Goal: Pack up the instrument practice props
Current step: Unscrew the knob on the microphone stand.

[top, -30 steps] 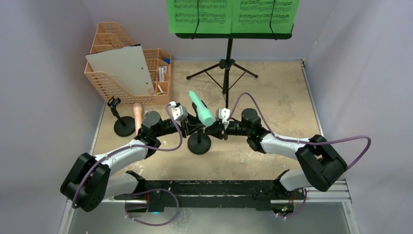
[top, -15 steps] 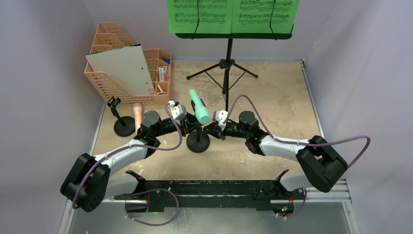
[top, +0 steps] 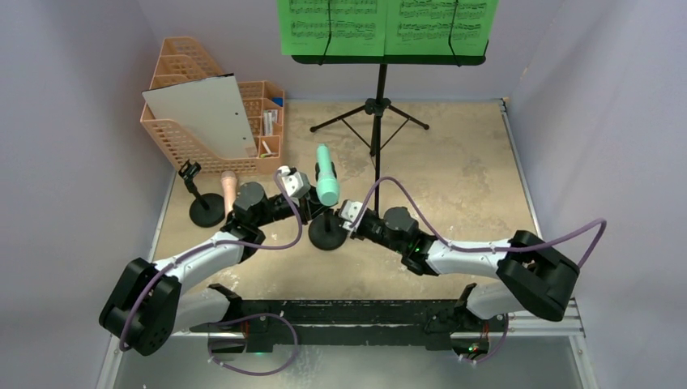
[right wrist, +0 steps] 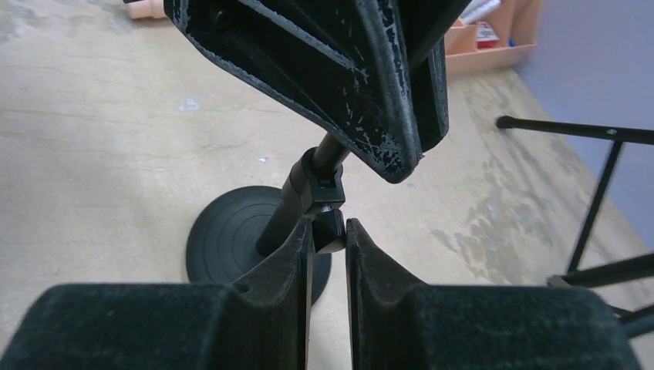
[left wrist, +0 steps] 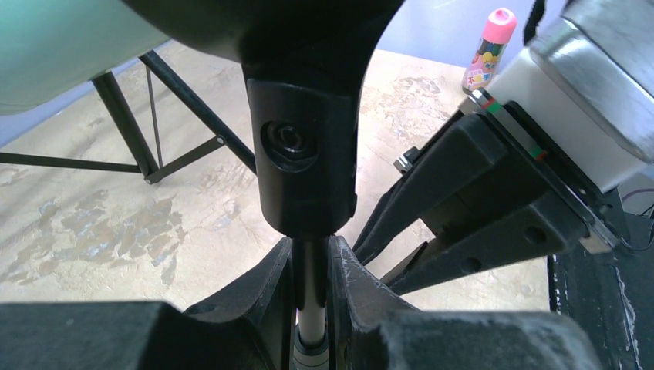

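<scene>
mint toy microphone point(top: 326, 174), black round-based holder point(top: 326, 237)

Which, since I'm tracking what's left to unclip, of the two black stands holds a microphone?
The middle stand, carrying the mint microphone; the left stand has an empty clip.

Left arm point(top: 202, 258) and right arm point(top: 466, 253) bent inward, tips meeting at centre, left tool point(left wrist: 311, 266) pinched on the thin stem of the black holder point(right wrist: 231, 235), right tool point(right wrist: 329, 231) nipped on its lower joint.
</scene>
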You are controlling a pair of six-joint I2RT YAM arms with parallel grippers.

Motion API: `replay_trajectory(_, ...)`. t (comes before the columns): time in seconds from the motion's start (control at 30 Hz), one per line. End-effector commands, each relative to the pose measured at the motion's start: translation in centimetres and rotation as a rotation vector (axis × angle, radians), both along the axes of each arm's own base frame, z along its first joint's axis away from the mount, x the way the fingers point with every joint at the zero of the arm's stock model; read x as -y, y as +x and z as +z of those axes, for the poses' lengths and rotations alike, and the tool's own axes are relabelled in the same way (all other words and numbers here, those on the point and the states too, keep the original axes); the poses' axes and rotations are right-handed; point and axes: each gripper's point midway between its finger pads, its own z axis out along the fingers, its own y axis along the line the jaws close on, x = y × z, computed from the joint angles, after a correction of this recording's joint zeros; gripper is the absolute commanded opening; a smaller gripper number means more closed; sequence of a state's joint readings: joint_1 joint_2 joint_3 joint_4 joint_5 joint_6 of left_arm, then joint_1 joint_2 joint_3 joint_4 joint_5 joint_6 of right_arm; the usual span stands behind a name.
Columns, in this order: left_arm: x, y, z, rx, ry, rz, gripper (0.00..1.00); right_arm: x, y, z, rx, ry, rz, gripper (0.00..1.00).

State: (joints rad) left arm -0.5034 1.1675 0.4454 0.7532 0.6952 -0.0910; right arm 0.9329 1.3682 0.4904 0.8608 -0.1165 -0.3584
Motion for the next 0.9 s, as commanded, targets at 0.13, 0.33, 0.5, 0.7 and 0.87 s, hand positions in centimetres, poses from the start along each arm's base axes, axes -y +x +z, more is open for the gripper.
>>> replay_trajectory(0.13, 0.9, -0.4, 1.5, 0.007, -0.015, -0.070, 0.00, 1.5, 1.4, -1.8, 0.172, -0.157, -0.259, 0.00)
replay_trajectory(0.33, 0.9, -0.2, 1.4, -0.004, -0.012, -0.068, 0.00, 1.0, 0.5, -3.1, 0.318, -0.289, -0.343, 0.00)
replay_trajectory(0.5, 0.9, -0.2, 1.4, -0.007, -0.011, -0.065, 0.00, 1.0, 0.3, -3.0, 0.431, -0.376, -0.394, 0.00)
replay_trajectory(0.7, 0.9, -0.1, 1.4, -0.014, -0.013, -0.064, 0.00, 1.8, 0.4, -3.1, 0.581, -0.513, -0.469, 0.00)
replay_trajectory(0.87, 0.8, 0.0, 1.4, -0.018, -0.016, -0.056, 0.00, 3.6, 0.5, -1.5, 0.732, -0.518, -0.585, 0.00)
